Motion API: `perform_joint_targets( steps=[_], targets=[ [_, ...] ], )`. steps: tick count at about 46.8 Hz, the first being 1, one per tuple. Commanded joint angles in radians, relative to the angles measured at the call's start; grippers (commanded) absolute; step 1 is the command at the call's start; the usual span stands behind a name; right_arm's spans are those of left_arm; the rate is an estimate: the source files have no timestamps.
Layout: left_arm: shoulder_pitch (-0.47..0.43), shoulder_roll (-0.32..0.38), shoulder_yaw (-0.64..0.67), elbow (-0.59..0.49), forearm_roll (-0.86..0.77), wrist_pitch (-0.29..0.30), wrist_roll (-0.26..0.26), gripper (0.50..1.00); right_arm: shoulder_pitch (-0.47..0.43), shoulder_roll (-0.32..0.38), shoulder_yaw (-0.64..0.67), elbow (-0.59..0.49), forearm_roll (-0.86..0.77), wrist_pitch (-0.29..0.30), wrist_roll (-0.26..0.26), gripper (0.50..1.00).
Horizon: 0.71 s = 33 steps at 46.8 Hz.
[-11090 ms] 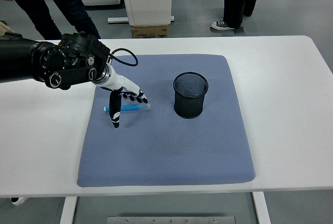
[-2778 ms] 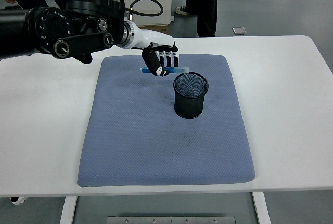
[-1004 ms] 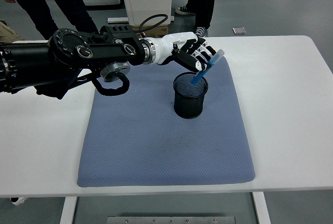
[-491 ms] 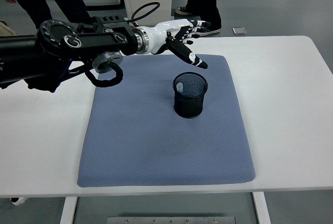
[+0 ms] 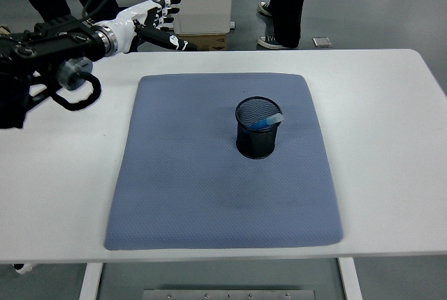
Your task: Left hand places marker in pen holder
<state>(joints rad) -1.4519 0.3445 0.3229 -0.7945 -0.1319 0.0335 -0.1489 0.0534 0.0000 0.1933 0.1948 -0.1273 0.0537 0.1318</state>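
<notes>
Marker: lying tilted inside the mesh pen holder.
Left hand: hovering above the desk's far-left edge, fingers spread, gripping nothing.
Writing: none legible.

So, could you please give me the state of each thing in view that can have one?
Marker: inside the holder, leaning on its rim.
Holder: upright on the mat.
Mat: flat on the table.
Left robot hand: open, holding nothing, at the table's far left edge.

From where I stand, no lettering, label or number seems readable on anything here, at least at this sharpness.
</notes>
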Motion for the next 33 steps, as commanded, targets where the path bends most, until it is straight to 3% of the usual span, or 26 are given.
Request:
perform_joint_targets(
  steps=[1, 9, 19, 33],
  targets=[
    [0.071, 0.011, -0.106, 0.012, 0.001, 0.011, 0.000, 1.000, -0.001, 0.000, 0.000, 0.000, 0.000, 0.000, 0.000, 1.000],
    [0.157, 0.122, -0.254, 0.012, 0.001, -0.006, 0.000, 1.000, 0.000, 0.000, 0.000, 0.000, 0.000, 0.000, 0.000, 1.000],
    [0.268, 0.197, -0.386, 0.012, 0.001, -0.079, -0.001, 1.000, 0.000, 0.000, 0.000, 0.000, 0.000, 0.000, 0.000, 1.000],
    [0.384, 0.258, -0.484, 0.026, -0.002, -0.087, -0.030, 1.000, -0.001, 0.000, 0.000, 0.000, 0.000, 0.000, 0.000, 1.000]
  ],
)
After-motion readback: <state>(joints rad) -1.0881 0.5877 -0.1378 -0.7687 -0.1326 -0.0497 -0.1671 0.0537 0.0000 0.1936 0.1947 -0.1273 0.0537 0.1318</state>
